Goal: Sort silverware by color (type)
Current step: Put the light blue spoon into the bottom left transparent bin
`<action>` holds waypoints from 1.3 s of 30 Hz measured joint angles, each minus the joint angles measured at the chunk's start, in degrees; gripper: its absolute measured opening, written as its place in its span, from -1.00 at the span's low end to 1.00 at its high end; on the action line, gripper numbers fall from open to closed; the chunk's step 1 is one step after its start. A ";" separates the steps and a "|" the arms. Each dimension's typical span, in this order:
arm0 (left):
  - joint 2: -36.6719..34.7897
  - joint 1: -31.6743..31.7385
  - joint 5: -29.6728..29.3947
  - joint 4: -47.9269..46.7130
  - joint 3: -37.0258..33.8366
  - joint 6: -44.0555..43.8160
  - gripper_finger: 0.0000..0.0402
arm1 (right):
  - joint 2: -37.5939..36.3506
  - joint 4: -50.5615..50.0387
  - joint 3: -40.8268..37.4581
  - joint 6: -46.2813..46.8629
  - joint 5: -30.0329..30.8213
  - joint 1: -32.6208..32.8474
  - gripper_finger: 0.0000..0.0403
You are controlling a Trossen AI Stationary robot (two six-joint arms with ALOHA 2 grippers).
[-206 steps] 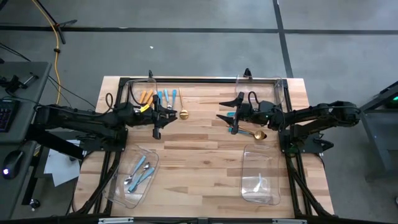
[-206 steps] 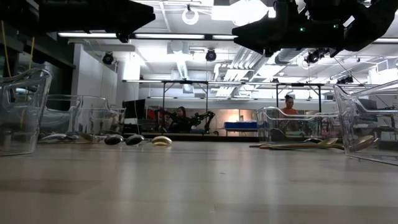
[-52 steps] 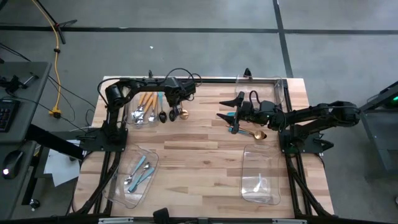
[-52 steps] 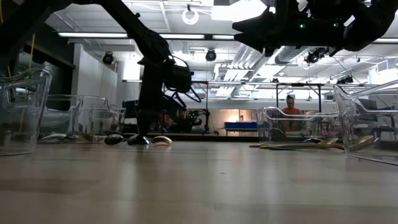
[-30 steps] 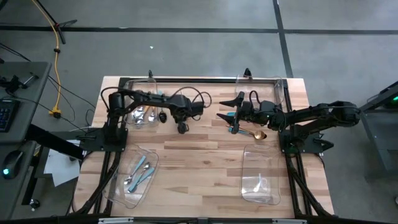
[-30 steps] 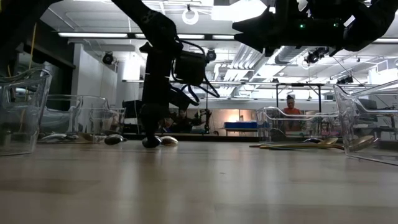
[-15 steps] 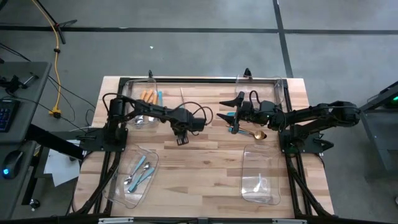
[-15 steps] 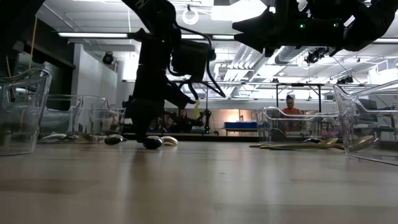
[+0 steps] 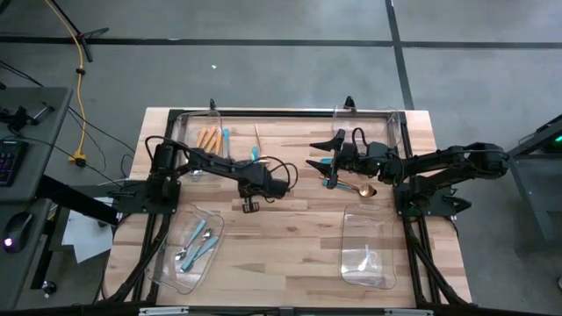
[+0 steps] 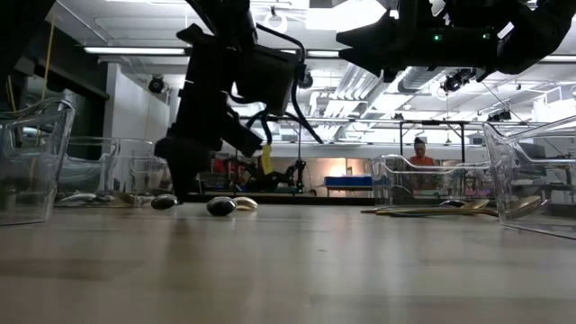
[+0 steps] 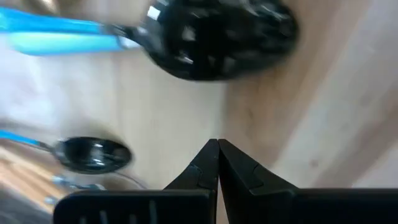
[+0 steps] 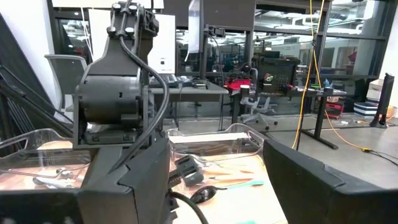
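My left gripper [image 9: 248, 207] is shut, low over bare wood left of the table's middle. In the left wrist view its fingertips [image 11: 217, 149] stand apart from a teal-handled black spoon [image 11: 217, 31]; a second dark spoon bowl [image 11: 93, 153] lies farther off. The low view shows the black bowl [image 10: 220, 205] resting on the table. Orange handles [image 9: 206, 136], a light-blue handle [image 9: 224, 135], a gold one [image 9: 257, 138] and a teal handle [image 9: 255, 154] lie at the far left. My right gripper [image 9: 309, 155] hovers open right of the middle, with a gold spoon [image 9: 364, 189] lying on the table under its wrist.
A clear bin [image 9: 176, 263] at the near left holds light-blue-handled pieces. Another bin [image 9: 351, 219] sits near right, one stands at the far right [image 9: 399, 123], and one at the far left [image 9: 186, 132]. Bare wood lies between the arms and toward the near edge.
My left gripper, now shut, has dropped down toward the table and slightly toward its near edge. In the low view the black spoon bowl has slid a little nearer than a second ago. My right arm has kept still.
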 joint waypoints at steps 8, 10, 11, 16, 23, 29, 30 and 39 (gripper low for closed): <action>-0.04 2.79 -8.35 6.85 0.50 6.91 -1.00 | 0.00 0.00 0.00 0.00 0.01 0.00 0.21; -0.04 3.95 -7.69 10.31 0.44 10.20 -1.00 | 0.00 0.00 0.00 0.00 0.01 0.00 0.21; -0.04 4.57 -7.34 11.47 0.31 11.21 -1.00 | 0.00 -0.01 0.00 0.00 0.00 0.00 0.21; -0.04 7.05 -7.02 11.16 0.17 11.13 -1.00 | 0.00 -1.04 0.02 -0.04 0.01 0.00 0.21; -0.06 8.16 -6.99 12.94 0.17 12.64 -1.00 | 0.00 -1.84 0.02 -0.09 -0.01 -0.01 0.21; -1.28 7.44 -4.24 14.66 0.17 13.20 -1.00 | 0.00 -1.84 0.02 -0.17 0.01 0.00 0.21; -1.31 7.36 -2.94 15.12 0.17 13.18 -1.00 | 0.00 -1.86 0.02 -0.17 0.01 0.00 0.21; -2.57 6.29 -1.73 12.14 0.09 10.22 -1.00 | 0.00 -2.17 0.02 0.33 0.01 0.00 0.21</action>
